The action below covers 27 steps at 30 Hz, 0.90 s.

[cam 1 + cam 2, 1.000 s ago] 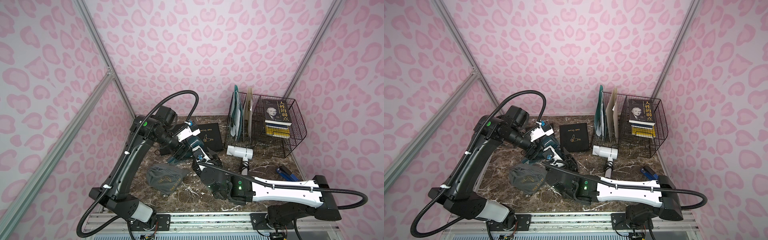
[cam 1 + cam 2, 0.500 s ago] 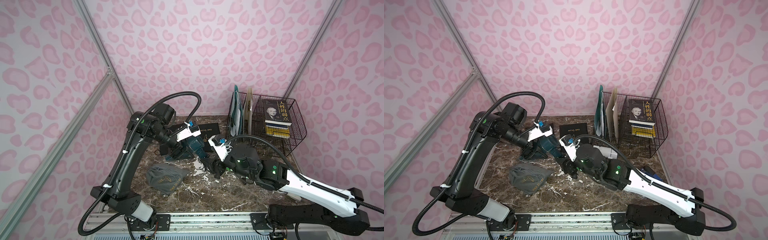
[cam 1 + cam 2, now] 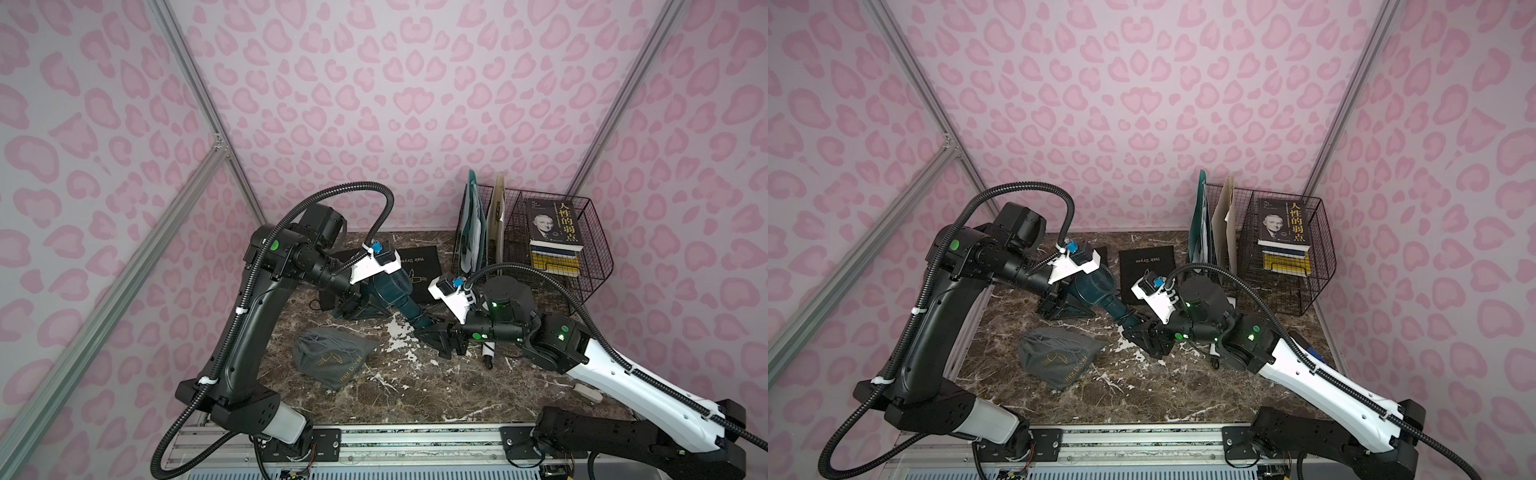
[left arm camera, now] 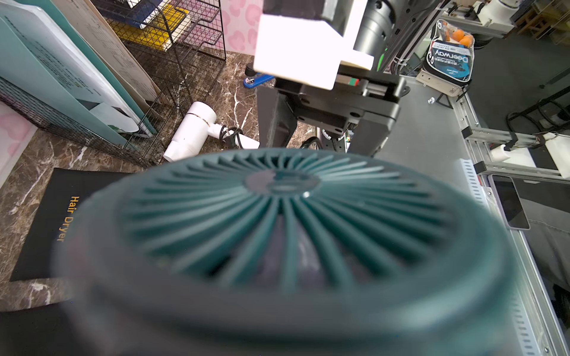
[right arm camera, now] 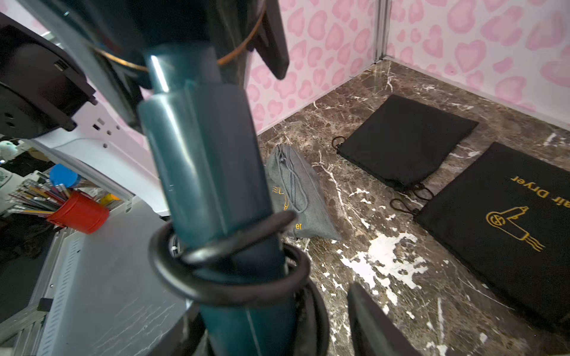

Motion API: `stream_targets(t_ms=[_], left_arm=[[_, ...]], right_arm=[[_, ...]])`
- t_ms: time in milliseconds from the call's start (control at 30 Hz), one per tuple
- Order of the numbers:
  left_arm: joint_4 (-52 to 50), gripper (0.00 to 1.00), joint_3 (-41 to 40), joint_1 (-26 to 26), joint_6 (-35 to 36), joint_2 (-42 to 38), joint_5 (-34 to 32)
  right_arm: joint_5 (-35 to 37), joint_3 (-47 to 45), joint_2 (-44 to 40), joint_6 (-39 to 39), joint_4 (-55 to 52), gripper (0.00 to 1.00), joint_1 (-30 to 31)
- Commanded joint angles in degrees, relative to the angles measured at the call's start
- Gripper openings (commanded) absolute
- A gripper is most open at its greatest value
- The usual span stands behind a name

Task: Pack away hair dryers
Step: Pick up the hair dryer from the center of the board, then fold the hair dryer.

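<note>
Table: the brown marble table (image 3: 415,395) is filling the lower middle of both top views.
Wire basket: the black wire basket (image 3: 598,253) is standing at the right of the frame, at the back of the table, and is holding a book (image 3: 555,224).
Black pouch: a flat black pouch (image 3: 419,266) with gold "Hair Dryer" letters is lying in the middle of the frame, just left of the basket.
Grey pouch: a crumpled grey pouch (image 3: 332,357) is lying below the middle, a bit to the left.
Teal hair dryer: the teal hair dryer (image 3: 392,289) is hanging tilted above the table in the middle of the frame, between the two grippers, with its handle pointing down to the right.
White hair dryer: the white hair dryer (image 4: 191,132) is lying on the table beside the basket; in the top views the right arm is hiding most of it.
Left gripper: the left gripper (image 3: 361,307) is squeezing the fat round body of the teal hair dryer.
Right gripper: the right gripper (image 3: 438,338) is standing spread around the end of the handle; in the right wrist view one finger is not touching it, and the other finger is hiding.
Cord: the black cord (image 5: 234,277) is wrapping around the handle.
</note>
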Motion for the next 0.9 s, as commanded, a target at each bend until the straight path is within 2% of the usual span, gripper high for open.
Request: stream_targets(t_ms=[0,100,167,300,367,500,667,867], left_arm=[[-12.77,0.02,0.02,0.0,1.18,-0.73,5.47],[-12.8,0.02,0.5,0.05,0.64,-0.26,6.06],[-12.14,0.02,0.49,0.05,-0.5,-0.12,6.36],[-5.4,0.02,-2.13,0.05,-7.25,-1.27,4.8],[0.48,0.02,-4.7,0.04,-11.8,-2.88,3.18],[11.76,0.02,-10.25,0.03,-20.14,-6.56,1.95],[18.15,0.02,-12.97,0.05,-28.75,-6.88,1.95],[27.73,0.02,-19.24,0.22,-40.27,-8.21,-4.21]], right_arm=[[-4.18,-0.41,0.25,-0.51,1.11,0.57,-0.62],[-5.71,-0.17,0.8,-0.31,1.45,0.48,-0.64],[-6.55,-0.15,1.16,-0.05,1.61,0.33,-0.64],[-7.36,-0.56,1.57,2.14,3.79,0.17,-0.64],[-8.1,-1.53,1.48,3.87,6.41,0.0,-0.63],[-9.43,-3.47,1.33,6.87,12.0,0.0,-0.59],[-10.82,-7.5,0.38,13.8,24.89,0.0,-0.17],[-6.09,-10.99,0.33,21.58,38.51,0.0,1.66]])
